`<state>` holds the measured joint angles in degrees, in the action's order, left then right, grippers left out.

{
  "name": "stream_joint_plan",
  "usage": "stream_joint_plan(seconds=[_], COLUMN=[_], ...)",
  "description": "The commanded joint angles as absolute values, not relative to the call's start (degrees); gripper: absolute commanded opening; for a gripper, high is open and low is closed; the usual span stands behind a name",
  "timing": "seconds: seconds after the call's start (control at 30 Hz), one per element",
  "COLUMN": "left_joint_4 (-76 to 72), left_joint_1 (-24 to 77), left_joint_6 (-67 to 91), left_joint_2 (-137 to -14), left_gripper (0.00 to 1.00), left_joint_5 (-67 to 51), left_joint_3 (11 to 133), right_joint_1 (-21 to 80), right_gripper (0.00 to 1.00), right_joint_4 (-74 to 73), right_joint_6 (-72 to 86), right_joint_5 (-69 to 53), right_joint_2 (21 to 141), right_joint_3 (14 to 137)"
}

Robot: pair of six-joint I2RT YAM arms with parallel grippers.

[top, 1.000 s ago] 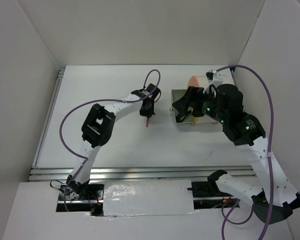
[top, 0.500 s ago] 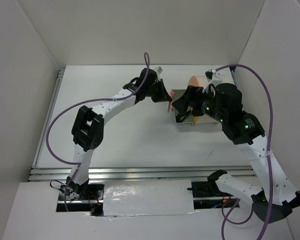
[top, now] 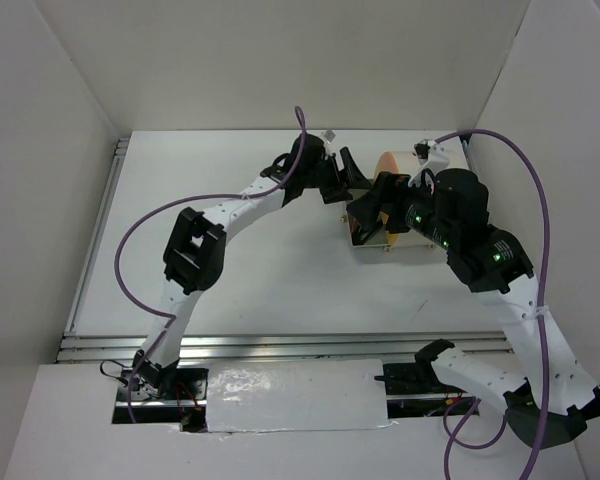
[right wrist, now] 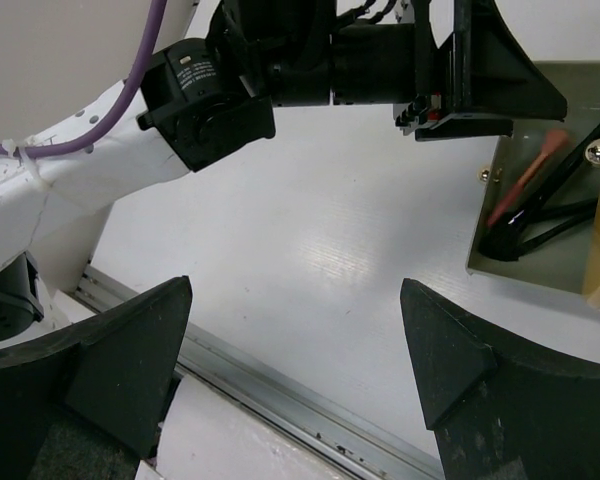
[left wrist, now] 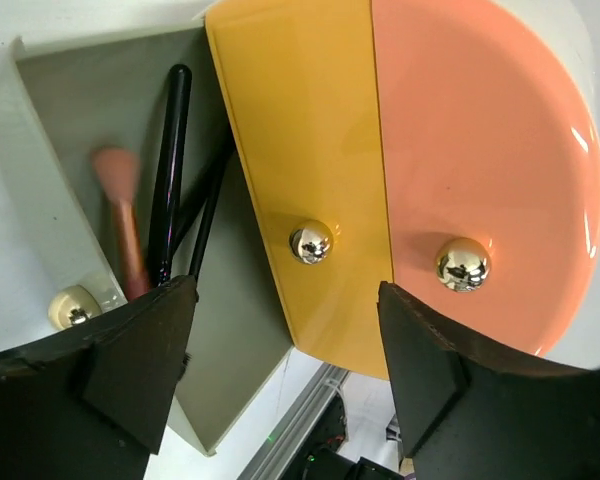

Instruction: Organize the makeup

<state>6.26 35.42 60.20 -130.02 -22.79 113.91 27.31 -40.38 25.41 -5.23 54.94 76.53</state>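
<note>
Two arms meet over the far right part of the white table [top: 230,270] in the overhead view. The left gripper [top: 342,182] hangs just left of the cream drum-shaped box with an orange face [top: 387,163]. The right gripper [top: 366,215] hovers at the grey-green metal drawer [top: 368,243], which is pulled out on the box's left side. From up here neither pair of fingers is clear enough to judge, and the right arm hides what the drawer holds.

The left wrist view looks down past its black fingers [left wrist: 130,370], which are spread wide with nothing between them. Below are the box's amber panel and salmon panel, each with a gold knob [left wrist: 310,242], and the open drawer lies to their left. In it an orange-pink stick [left wrist: 120,215], somewhat blurred, lies beside a thick glossy black stick [left wrist: 170,170] and thinner black sticks [left wrist: 208,215]. All are bunched toward one corner. I judge that this gripper hangs over the drawer because that is where the makeup is meant to collect.

The right wrist view shows its own fingers [right wrist: 110,370] likewise wide apart and empty, over bare table. The drawer sits at the right edge with the same orange-pink stick and black sticks inside, and the left gripper is just beyond the drawer's edge. The right arm seems placed close by to steady or shut the drawer, though I cannot see it touching anything.
</note>
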Motion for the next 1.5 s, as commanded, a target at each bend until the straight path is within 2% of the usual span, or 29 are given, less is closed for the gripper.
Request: stream_joint_plan(seconds=[0.0,0.13,0.2,0.23,0.27,0.33,0.37,0.47,0.67,1.2,1.47], left_joint_4=[5.45,9.83,13.34,15.53,18.34,27.83,34.13,37.96,36.48,21.62,18.55], left_joint_1=[35.51,33.49,32.87,32.52,32.35,32.17,32.17,32.25,33.31,36.56,36.65], left_joint_6=[59.51,57.49,55.99,55.73,55.9,55.9,56.59,56.95,55.81,56.42,58.27], left_joint_2=[-128.32,-123.16,-120.51,-118.76,-118.39,-119.61,-120.58,-123.83,-129.02,-138.42,-140.54], left_gripper=[0.87,0.8,0.72,0.63,0.4,0.22,0.07,0.01,0.0,0.03,0.11], left_joint_5=[-22.5,-17.61,-13.82,-8.75,-6.0,-0.3,2.09,3.69,0.54,-13.36,-16.69], left_joint_3=[116.28,115.67,113.57,112.25,112.24,114.5,115.74,117.77,118.91,122.95,123.22], right_joint_1=[28.04,28.04,28.12,28.13,28.13,28.13,28.13,28.3,28.56,28.74,28.83], right_gripper=[0.93,0.93,0.93,0.93,0.93,0.93,0.93,0.93,0.93,0.93,0.93], right_joint_4=[-40.43,-40.43,-40.43,-40.34,-40.34,-40.25,-40.25,-40.52,-41.92,-42.01,-41.84], right_joint_6=[24.0,23.91,23.91,23.82,23.91,23.91,23.99,24.34,26.98,30.23,29.97], right_joint_5=[-4.22,-4.04,-3.87,-3.78,-3.61,-3.6,-3.69,-3.25,-2.54,-7.56,-7.38], right_joint_2=[54.23,54.23,54.23,54.23,54.14,54.4,54.58,55.37,56.86,56.95,57.74], right_joint_3=[78.31,78.4,78.14,78.05,77.96,77.87,78.13,79.1,80.16,79.01,79.19])
